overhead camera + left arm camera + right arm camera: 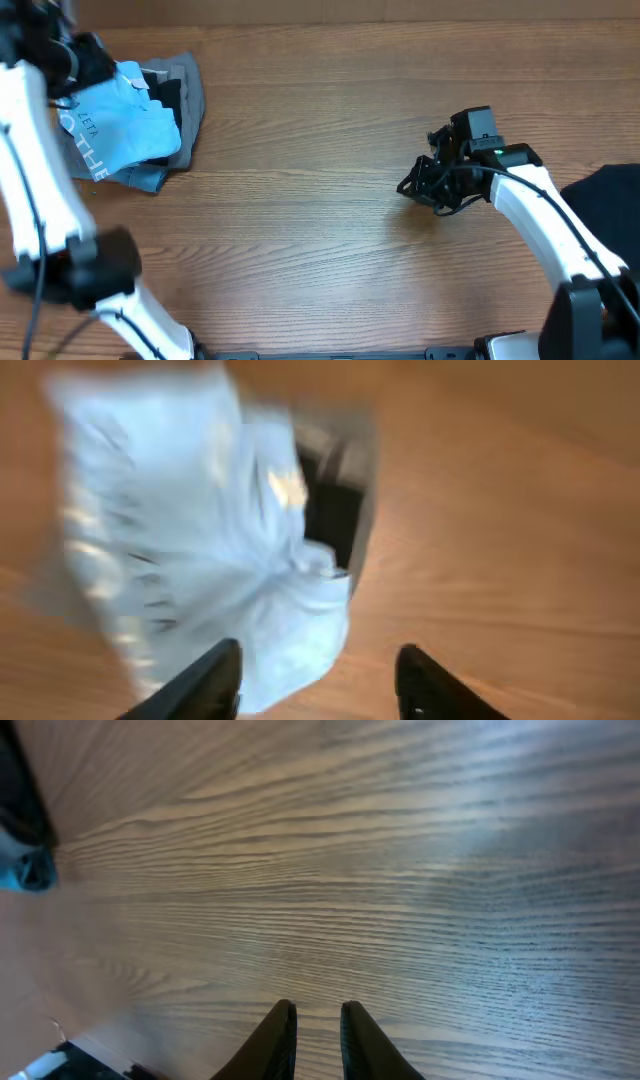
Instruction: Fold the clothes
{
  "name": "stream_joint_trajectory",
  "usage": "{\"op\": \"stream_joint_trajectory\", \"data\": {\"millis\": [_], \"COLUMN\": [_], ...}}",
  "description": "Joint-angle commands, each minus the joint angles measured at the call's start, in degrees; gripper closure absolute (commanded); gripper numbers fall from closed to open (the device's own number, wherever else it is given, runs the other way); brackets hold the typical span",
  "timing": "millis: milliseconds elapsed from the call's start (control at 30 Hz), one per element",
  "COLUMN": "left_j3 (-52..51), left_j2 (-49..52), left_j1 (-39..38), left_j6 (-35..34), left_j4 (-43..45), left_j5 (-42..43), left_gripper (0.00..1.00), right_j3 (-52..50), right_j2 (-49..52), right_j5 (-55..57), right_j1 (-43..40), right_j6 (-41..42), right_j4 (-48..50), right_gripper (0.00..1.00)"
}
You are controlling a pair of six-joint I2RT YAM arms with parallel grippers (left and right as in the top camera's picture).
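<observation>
Counter point(320, 200): wood-grain surface, mid-brown, grain running lengthwise between the left and right edges. It fills much of each view. Lighting even; a pale sheen lies on the wood in the right wrist view.

Dark and white print on the light blue shirt point(125, 125), seen from overhead, shows only part of its words: small letters reading roughly "ETA", and beneath them larger ones reading roughly "THE". In the left wrist view the print is too blurred to read
</observation>
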Motion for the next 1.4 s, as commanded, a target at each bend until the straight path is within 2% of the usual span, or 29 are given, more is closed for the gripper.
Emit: {"op": "stream_joint_trajectory", "data": {"millis": [0, 67, 100, 167, 233, 267, 300, 333, 533, 1133, 1233, 1367], "left_j3": [4.57, 4.55, 4.55, 4.5, 2.34, 1.46, 0.48, -0.39, -2.03, -2.05, -2.05, -2.05], "left_j2": [-14.82, -19.08, -20.7, -25.27, -29.03, -30.47, -32.46, -34.25, -37.99, -36.52, -36.46, -36.35], "left_j1": [0.07, 0.07, 0.07, 0.04, -0.46, -0.85, -1.51, -1.81, -1.79, -1.79, -1.79, -1.79], "left_j6": [4.39, 4.74, 5.57, 9.92, 10.54, 11.3, 12.09, 11.93, 10.67, 10.69, 10.69, 10.69], "left_j4": [-3.56, -6.14, -7.65, -12.98, -12.96, -12.96, -12.96, -12.96, -12.96, -12.96, -12.96, -12.96], "left_j5": [-0.28, 0.5, 1.62, 9.14, 13.31, 13.97, 13.68, 13.7, 13.75, 13.68, 13.68, 13.68], "left_gripper": [0.29, 0.22, 0.2, 0.19, 0.13, 0.08, 0.0, 0.0, 0.0, 0.0, 0.0, 0.0], "right_j3": [7.26, 9.75, 10.69, 13.6, 14.73, 14.93, 14.91, 14.91, 14.91, 14.78, 12.68, 2.03], "right_j2": [-10.25, -14.84, -16.79, -24.11, -29.05, -32.72, -35.5, -38.84, -48.46, -49.13, -51.82, -57.75], "right_j5": [0.11, 0.15, 0.46, 3.56, 6.67, 9.09, 11.21, 13.57, 15.56, 17.55, 22.47, 23.02], "right_j1": [-0.04, -0.04, -0.04, -0.04, -0.04, -0.04, -0.04, -0.04, -0.04, -0.11, -1.84, -5.81], "right_j6": [-5.79, -7.5, -8.0, -8.37, -8.37, -8.35, -8.33, -8.33, -8.33, -9.31, -10.99, -14.14], "right_j4": [-0.85, -1.27, -1.27, -1.36, -1.14, -0.68, -0.55, -0.55, -1.97, -21.35, -15.52, -1.38], "right_gripper": [0.81, 0.8, 0.77, 0.73, 0.66, 0.57, 0.38, 0.0, 0.0, 0.0, 0.0, 0.0]}}
